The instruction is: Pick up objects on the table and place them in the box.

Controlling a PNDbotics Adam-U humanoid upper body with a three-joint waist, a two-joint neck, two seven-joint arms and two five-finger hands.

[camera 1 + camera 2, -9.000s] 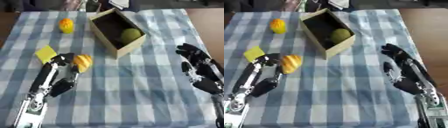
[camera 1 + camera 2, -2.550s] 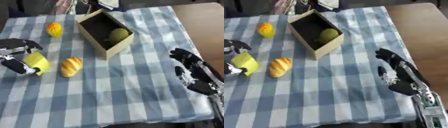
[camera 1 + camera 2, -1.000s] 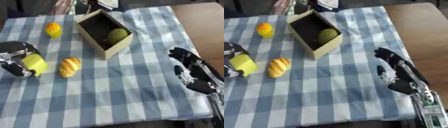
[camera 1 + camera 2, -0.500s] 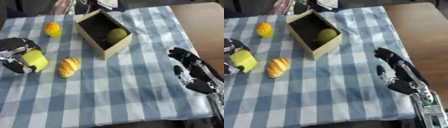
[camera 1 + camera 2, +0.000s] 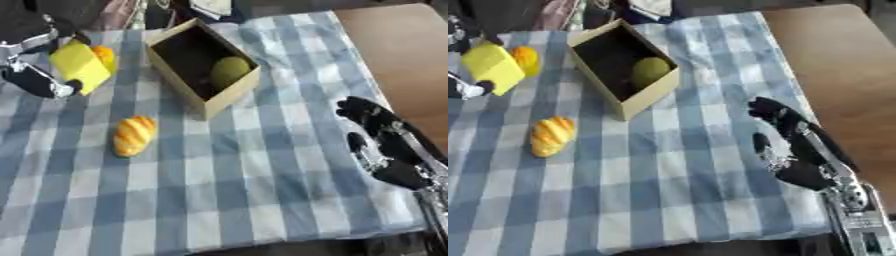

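Gripping the yellow block (image 5: 79,65) between curled fingers and thumb, your left hand (image 5: 35,75) held it raised at the far left of the blue checked tablecloth (image 5: 245,200), just in front of the orange fruit (image 5: 106,55) that it partly hid. You had the bread roll (image 5: 133,135) lying on the cloth nearer the front, apart from the hand. To its right stood the open cardboard box (image 5: 203,65), set askew, with a green fruit (image 5: 229,71) inside near its right wall. At the right edge of the cloth your right hand (image 5: 785,145) hovered with fingers relaxed and spread, holding nothing.
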